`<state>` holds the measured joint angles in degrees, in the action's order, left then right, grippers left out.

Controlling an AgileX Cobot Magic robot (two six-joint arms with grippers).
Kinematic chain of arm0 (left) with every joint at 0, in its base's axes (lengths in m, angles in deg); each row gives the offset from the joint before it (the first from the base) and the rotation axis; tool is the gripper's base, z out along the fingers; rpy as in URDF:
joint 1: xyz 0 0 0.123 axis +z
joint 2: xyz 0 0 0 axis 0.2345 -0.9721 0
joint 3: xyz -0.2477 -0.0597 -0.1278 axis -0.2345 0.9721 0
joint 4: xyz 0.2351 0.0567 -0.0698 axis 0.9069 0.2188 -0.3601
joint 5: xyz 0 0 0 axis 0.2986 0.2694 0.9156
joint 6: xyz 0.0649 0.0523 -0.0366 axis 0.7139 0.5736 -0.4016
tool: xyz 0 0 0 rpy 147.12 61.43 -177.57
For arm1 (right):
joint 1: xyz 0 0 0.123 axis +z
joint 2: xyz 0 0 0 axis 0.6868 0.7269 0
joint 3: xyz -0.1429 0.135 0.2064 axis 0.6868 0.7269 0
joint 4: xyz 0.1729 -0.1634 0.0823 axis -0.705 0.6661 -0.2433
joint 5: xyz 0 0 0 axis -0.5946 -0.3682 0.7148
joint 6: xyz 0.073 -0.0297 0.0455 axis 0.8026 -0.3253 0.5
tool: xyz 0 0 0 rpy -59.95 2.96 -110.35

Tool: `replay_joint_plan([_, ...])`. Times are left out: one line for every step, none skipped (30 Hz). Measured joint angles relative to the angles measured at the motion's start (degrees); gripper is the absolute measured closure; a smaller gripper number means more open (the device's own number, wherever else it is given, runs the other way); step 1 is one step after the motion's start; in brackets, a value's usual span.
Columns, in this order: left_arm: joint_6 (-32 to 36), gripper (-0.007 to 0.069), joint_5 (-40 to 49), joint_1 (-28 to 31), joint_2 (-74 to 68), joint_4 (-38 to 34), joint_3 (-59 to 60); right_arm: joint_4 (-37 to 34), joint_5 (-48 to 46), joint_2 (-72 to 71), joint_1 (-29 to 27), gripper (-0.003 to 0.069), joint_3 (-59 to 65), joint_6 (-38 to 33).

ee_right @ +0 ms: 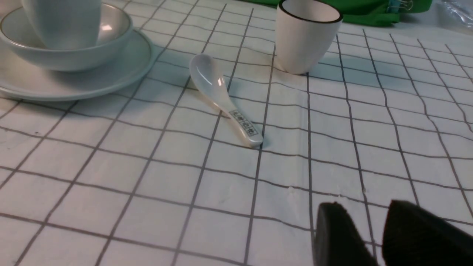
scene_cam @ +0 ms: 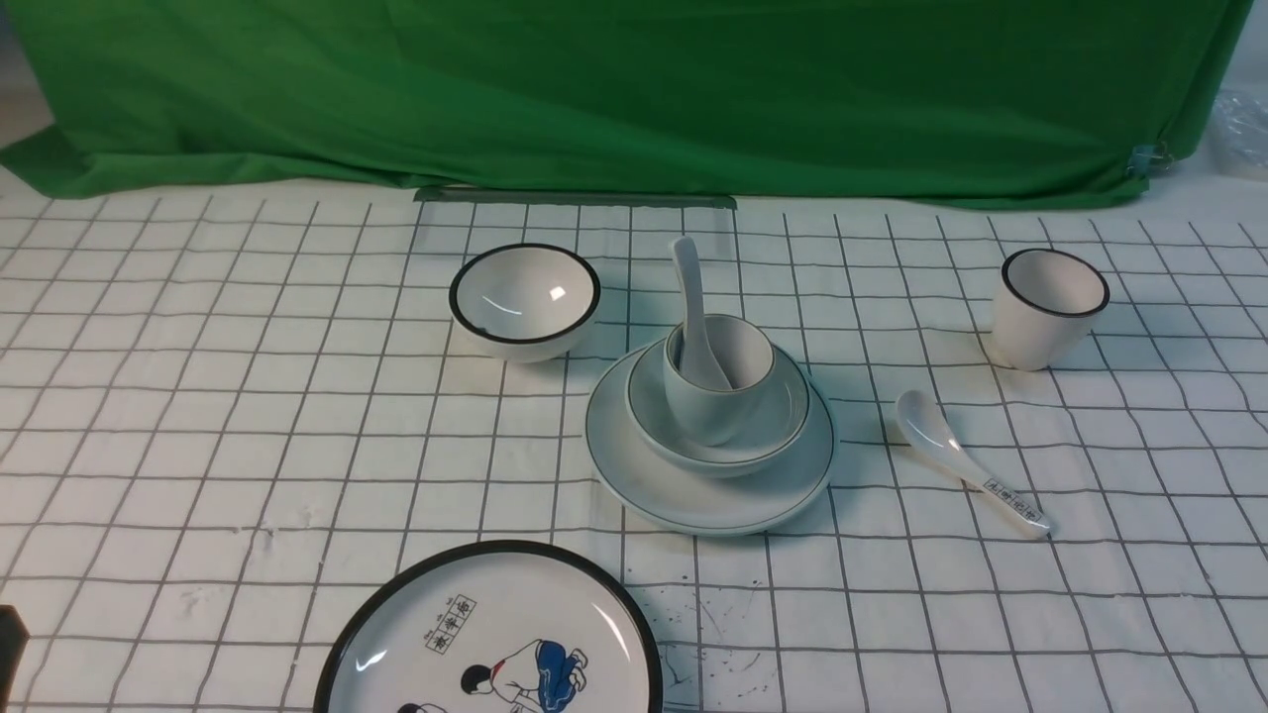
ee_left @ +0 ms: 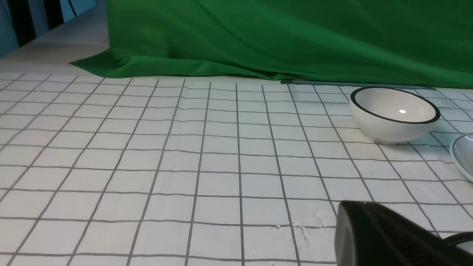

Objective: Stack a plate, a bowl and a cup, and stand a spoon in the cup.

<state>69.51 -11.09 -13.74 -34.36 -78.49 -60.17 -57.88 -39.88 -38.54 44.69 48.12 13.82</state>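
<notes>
Near the middle of the counter, the plate carries the bowl, the cup sits in the bowl, and the spoon stands in the cup with its handle leaning toward the far edge. My right claw hangs over bare cloth toward the near right, fingers a little apart and holding nothing. My left claw is shut on nothing.
</notes>
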Motion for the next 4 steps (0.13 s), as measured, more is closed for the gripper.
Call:
replay_joint_plan([0.0,0.0622,0.0,0.0,0.0,0.0,0.0,0.0,0.0,0.0,0.0,0.0422,0.0,0.0])
replay_joint_plan([0.0,0.0622,0.0,0.0,0.0,0.0,0.0,0.0,0.0,0.0,0.0,0.0422,0.0,0.0])
replay_joint_plan([0.0,0.0622,0.0,0.0,0.0,0.0,0.0,0.0,0.0,0.0,0.0,0.0422,0.0,0.0])
replay_joint_plan([0.0,0.0622,0.0,0.0,0.0,0.0,0.0,0.0,0.0,0.0,0.0,0.0422,0.0,0.0])
